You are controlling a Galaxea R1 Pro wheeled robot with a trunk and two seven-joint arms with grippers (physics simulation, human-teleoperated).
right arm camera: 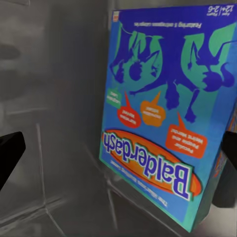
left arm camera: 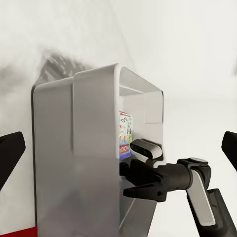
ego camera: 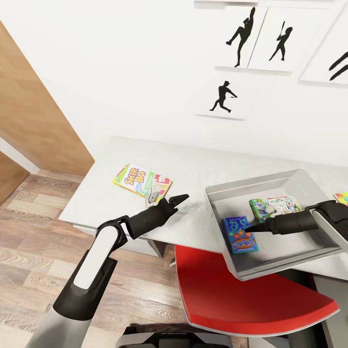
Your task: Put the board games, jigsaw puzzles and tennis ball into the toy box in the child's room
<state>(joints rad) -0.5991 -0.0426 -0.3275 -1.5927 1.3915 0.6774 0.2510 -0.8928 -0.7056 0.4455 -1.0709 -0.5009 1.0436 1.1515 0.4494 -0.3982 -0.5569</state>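
Note:
The pale grey toy box (ego camera: 295, 180) sits on the table (ego camera: 193, 159) at the right. Inside it lie a blue "Balderdash" board game (ego camera: 240, 236) (right arm camera: 158, 113) and the green-edged Monopoly board game (ego camera: 275, 205) (left arm camera: 125, 134). My right gripper (ego camera: 251, 228) (right arm camera: 118, 158) hangs open just above the blue game, with nothing held. The slim yellow-red-green "Skip-Bo" board game (ego camera: 137, 178) lies flat on the table's left part. My left gripper (ego camera: 178, 199) (left arm camera: 118, 153) is open and empty just right of it, pointing at the toy box (left arm camera: 74, 163). A jigsaw puzzle (ego camera: 342, 197) peeks in at the right edge.
A red chair (ego camera: 241, 295) stands tucked under the table's front edge, below the toy box. Black sports-silhouette pictures (ego camera: 223, 96) hang on the white wall behind. A brown door (ego camera: 34, 116) and wood-plank floor (ego camera: 29, 241) lie to the left.

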